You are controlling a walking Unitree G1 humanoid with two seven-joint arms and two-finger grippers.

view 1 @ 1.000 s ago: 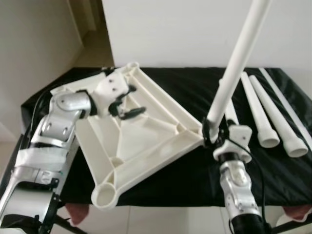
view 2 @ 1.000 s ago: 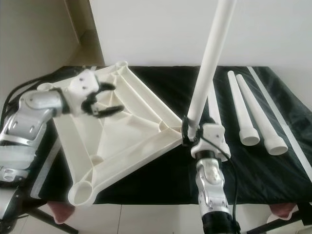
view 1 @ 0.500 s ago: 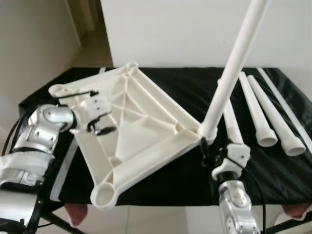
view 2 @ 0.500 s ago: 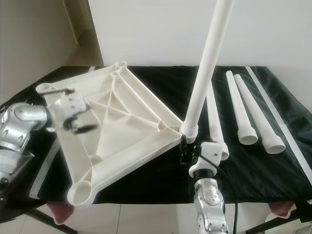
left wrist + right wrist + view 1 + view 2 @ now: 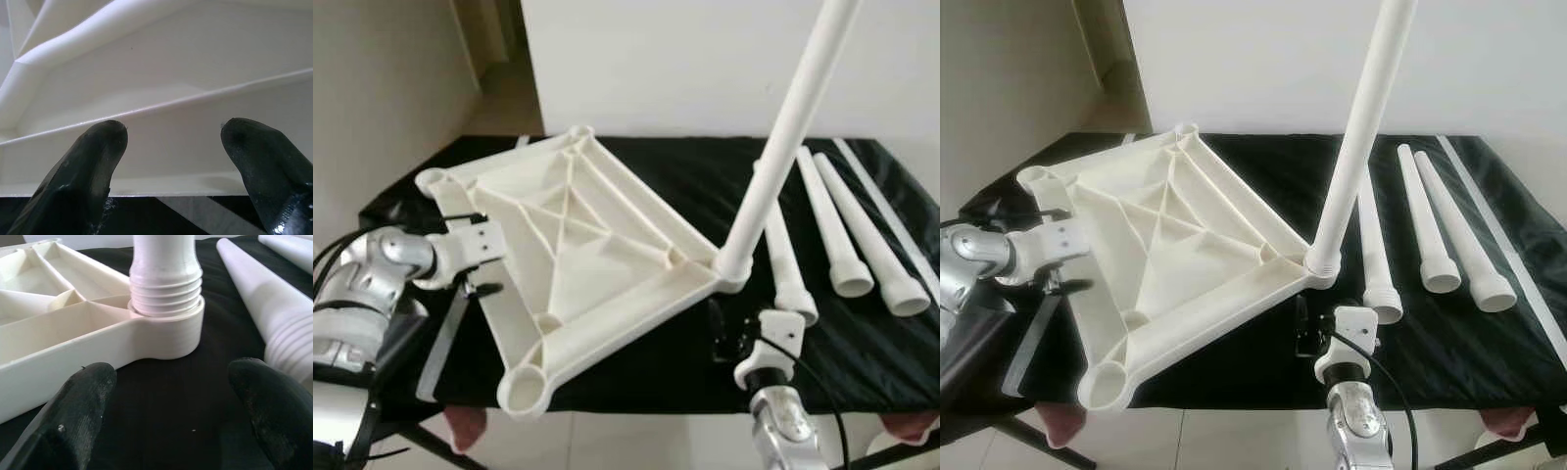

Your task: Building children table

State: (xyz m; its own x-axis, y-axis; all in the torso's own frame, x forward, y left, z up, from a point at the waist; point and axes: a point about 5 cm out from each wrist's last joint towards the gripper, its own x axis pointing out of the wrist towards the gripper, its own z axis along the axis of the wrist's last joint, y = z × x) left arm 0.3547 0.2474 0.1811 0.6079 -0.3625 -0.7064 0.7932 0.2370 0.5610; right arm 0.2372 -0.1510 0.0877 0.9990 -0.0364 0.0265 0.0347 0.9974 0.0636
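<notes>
The white tabletop (image 5: 578,255) lies upside down on the black-covered table (image 5: 685,186), ribs facing up. One white leg (image 5: 783,147) stands in the right corner socket (image 5: 166,328), leaning slightly, its thread partly showing. My right gripper (image 5: 724,343) is open, just in front of that socket and apart from it, holding nothing. My left gripper (image 5: 475,289) is open at the tabletop's left edge; in the left wrist view the fingers (image 5: 98,147) point at the rim wall without closing on it.
Three loose white legs (image 5: 832,225) lie side by side on the right of the cloth, with a thin white strip (image 5: 891,211) beyond them. A grey strip (image 5: 445,338) lies by the left front edge. A white wall stands behind.
My right gripper has let go of the standing leg and drawn back toward the table's front. My left gripper has moved down from above the tabletop's ribs to its left edge.
</notes>
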